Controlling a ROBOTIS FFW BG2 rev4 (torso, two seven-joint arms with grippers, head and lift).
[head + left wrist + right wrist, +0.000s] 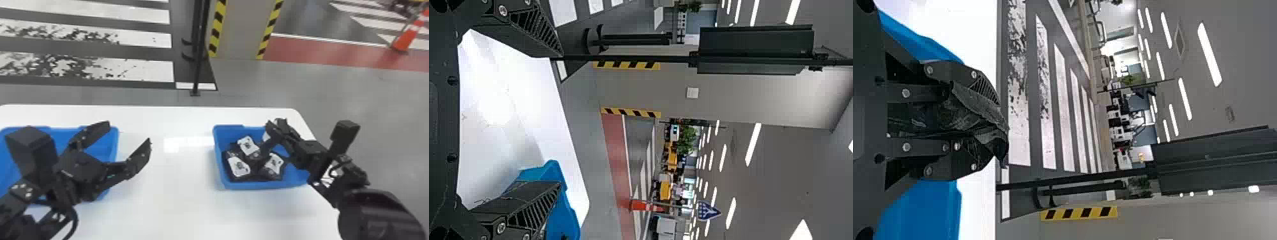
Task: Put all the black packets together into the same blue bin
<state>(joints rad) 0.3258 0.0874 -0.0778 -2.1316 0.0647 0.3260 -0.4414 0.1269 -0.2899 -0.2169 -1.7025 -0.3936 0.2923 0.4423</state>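
Observation:
The left gripper stands open with nothing between its fingers, over the right part of the left blue bin; in the left wrist view the left gripper has its fingers wide apart. The right gripper is over the back of the right blue bin, shut on a black packet. In the right wrist view the right gripper pinches the crumpled black packet. Several black packets with white labels lie in the right bin, below and left of this gripper.
Both bins stand on a white table, with a wide gap of tabletop between them. Beyond the back edge are a black post and a pillar with yellow-black stripes. An orange cone stands on the floor at the far right.

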